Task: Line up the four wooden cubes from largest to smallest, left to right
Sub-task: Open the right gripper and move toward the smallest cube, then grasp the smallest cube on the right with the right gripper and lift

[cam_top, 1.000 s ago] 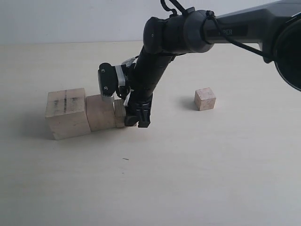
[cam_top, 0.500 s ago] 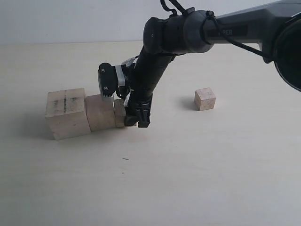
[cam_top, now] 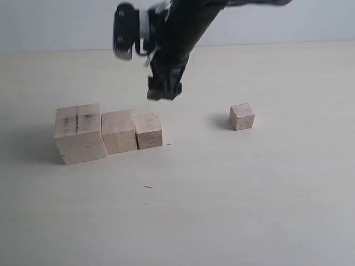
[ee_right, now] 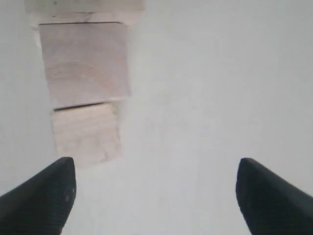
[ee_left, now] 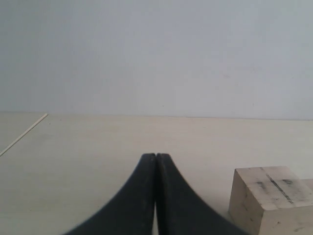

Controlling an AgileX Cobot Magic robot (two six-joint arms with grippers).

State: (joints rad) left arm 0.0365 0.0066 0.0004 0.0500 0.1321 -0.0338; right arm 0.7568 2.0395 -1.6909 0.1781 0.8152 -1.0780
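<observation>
Four wooden cubes sat on the table [cam_top: 249, 194]. Three stood in a row, side against side: the largest cube [cam_top: 80, 133] at the left end, the second cube [cam_top: 118, 131] next to it, and the third cube [cam_top: 148, 131] at the right end. The smallest cube [cam_top: 242, 117] stood alone, well apart to the right of the row.

The right claw [cam_top: 163, 91] hung in the air above the third cube and a little behind it, clear of all the wood. Its fingers [ee_right: 36, 196] were spread wide with nothing between them, and the row showed on the table below.

The left claw [ee_left: 155, 196] had its two fingers pressed together, gripping nothing, with the largest cube near them.

The row ran across the table from left to right, stepping down in size. Each block sat flat and upright, and the dark lines on top of the largest ran front to back. There were two claws in all.
</observation>
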